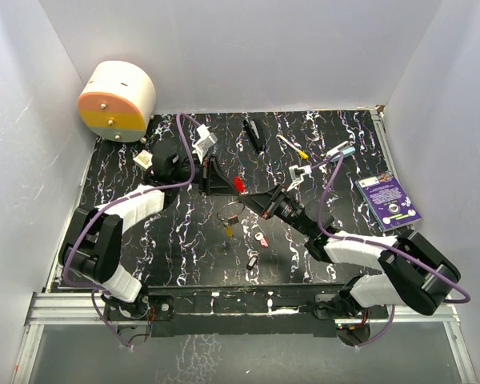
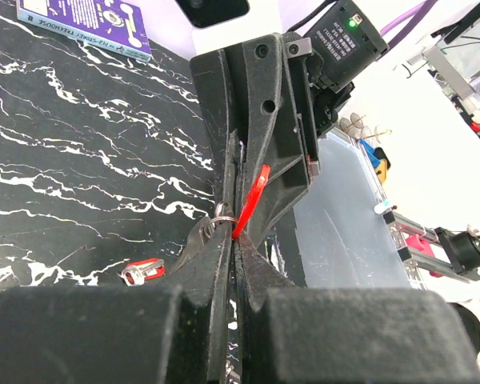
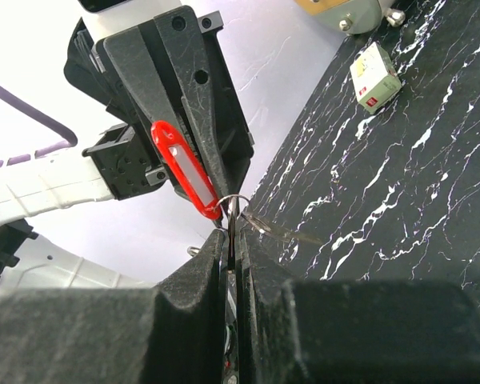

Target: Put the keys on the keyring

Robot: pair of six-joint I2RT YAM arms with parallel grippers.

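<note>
Right wrist view: your right gripper (image 3: 232, 233) pinches shut on the keyring; your left gripper (image 2: 233, 229) clamps the key itself. The keyring (image 1: 226, 212) is held up in the air, yellow key (image 1: 229, 231) hanging on it.

Overhead view looks down; both close wrist views share the red key (image 3: 186, 170).

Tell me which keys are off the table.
The red key and the yellow key, held up in the air; the pink key and black key lie on the table.
</note>
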